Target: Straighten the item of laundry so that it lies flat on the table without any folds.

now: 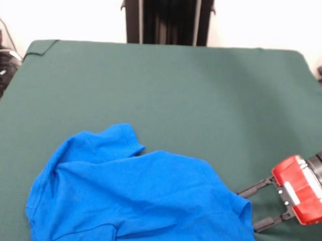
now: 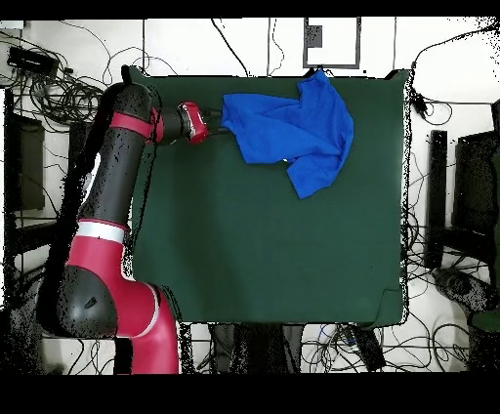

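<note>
Tangled cables (image 2: 59, 83) on floor beside table — black stand (image 2: 436, 181) at opposite side.

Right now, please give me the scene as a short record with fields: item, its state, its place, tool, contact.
item: blue T-shirt, plain side up
state: crumpled, folds visible, one sleeve bent over; not flat
place: on the green table, near one edge in the overhead view
tool: red and black, low beside the shirt, fingers apart
contact: fingertips at the shirt's edge; a grip cannot be confirmed
</note>
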